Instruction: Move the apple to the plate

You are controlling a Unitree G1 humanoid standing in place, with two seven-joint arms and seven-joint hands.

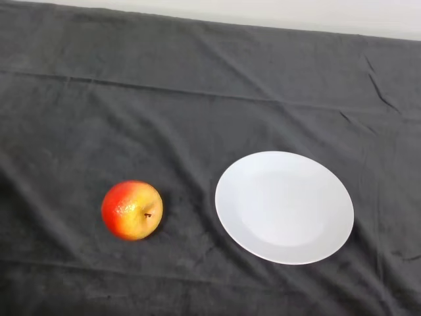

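A red and yellow apple [131,210] lies on the dark cloth at the lower left, its stem facing the right. A white round plate [284,207] sits on the cloth to the right of the apple, a short gap apart from it. Nothing lies on the plate.
The dark cloth [197,99] covers the whole table and is creased in several places. The table's far edge runs along the top, with a pale floor or wall [296,13] beyond it.
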